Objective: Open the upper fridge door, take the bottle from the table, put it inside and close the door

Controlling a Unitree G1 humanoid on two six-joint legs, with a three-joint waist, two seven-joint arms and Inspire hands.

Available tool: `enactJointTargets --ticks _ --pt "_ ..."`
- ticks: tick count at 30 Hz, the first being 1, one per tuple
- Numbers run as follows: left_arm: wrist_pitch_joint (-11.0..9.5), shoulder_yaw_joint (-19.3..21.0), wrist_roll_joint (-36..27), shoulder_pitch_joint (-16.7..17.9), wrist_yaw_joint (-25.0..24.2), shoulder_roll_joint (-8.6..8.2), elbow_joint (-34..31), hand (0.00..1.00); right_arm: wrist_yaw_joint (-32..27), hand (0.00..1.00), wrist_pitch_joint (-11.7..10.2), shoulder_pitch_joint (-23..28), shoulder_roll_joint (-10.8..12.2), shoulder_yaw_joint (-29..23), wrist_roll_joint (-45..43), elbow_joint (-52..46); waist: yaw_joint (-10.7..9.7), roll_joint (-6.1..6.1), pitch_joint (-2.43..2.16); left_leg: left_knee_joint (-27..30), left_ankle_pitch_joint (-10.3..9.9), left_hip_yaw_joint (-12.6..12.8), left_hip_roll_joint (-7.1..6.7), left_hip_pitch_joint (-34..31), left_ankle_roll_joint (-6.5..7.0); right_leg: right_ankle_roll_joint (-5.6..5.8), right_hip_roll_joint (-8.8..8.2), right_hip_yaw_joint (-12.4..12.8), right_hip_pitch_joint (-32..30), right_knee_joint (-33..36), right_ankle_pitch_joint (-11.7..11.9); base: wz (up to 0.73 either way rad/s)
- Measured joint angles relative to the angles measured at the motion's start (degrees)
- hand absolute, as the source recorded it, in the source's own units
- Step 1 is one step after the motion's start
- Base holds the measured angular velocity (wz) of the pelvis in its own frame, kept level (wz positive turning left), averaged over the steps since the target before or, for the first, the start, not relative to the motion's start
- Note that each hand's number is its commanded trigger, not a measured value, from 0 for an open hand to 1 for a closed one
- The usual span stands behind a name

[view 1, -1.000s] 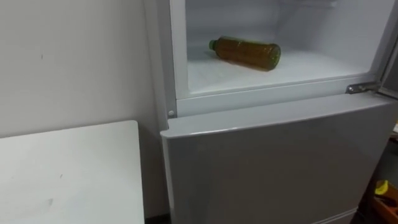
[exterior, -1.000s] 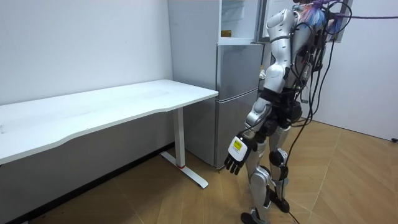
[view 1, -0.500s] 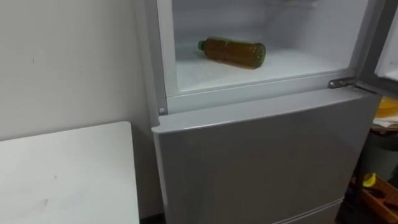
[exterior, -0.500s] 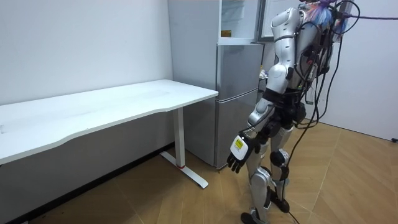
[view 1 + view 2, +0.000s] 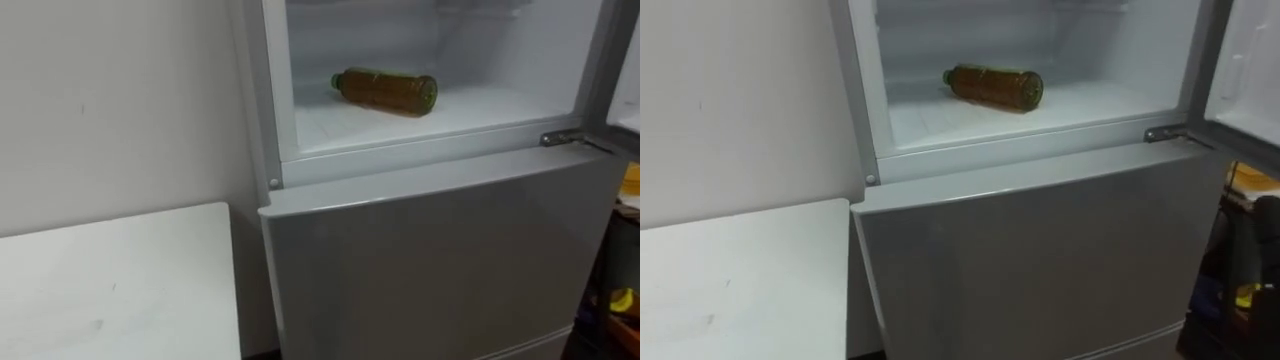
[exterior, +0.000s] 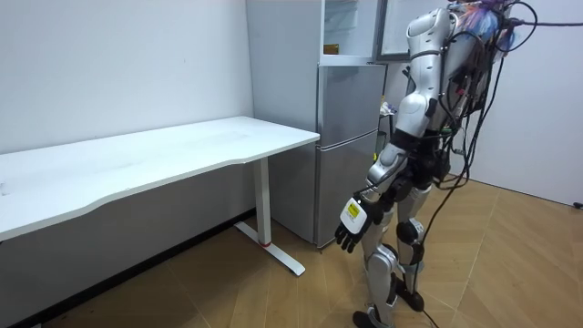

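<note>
An amber bottle with a green cap lies on its side on the white floor of the upper fridge compartment, cap pointing left. The compartment's door stands swung out at the right. No hand is near the bottle. In the room view I stand upright before the fridge, and my left hand hangs low beside my thigh with relaxed fingers, holding nothing.
The lower fridge door is closed below the compartment. A white table stands against the wall at my left, close to the fridge's side. Dark and yellow clutter sits low beyond the fridge's right side.
The bottle has stayed put on the fridge floor. My head view has shifted a little. In the room view my body has eased slightly toward the room view's right.
</note>
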Motion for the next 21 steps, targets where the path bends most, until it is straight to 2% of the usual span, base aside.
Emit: enactJointTargets --ticks 11,18,21 --pt "0.0 -0.6 0.0 -0.3 0.0 0.10 0.0 0.00 3.8 0.00 2.1 0.4 1.4 3.5 -2.7 0.0 0.0 -0.03 0.11 -0.5 0.0 -0.1 0.00 -0.3 0.04 0.08 0.19 -0.1 0.1 -1.0 0.6 0.00" --pt "0.0 -3.8 0.0 -0.7 0.0 0.94 -0.1 0.00 7.0 0.00 3.7 1.3 1.4 5.5 -5.0 0.0 0.0 -0.62 0.59 0.2 0.0 -0.3 0.00 -0.8 0.06 0.13 0.19 0.0 -0.2 -1.3 0.6 0.00" --pt "0.0 -5.0 0.0 -0.9 0.0 1.06 0.0 0.00 7.7 0.00 5.1 1.3 1.4 6.2 -7.6 0.0 0.0 -0.37 0.71 0.4 0.0 -0.6 0.00 -1.4 0.06 0.17 0.19 -0.2 -0.3 -1.5 0.5 0.06"
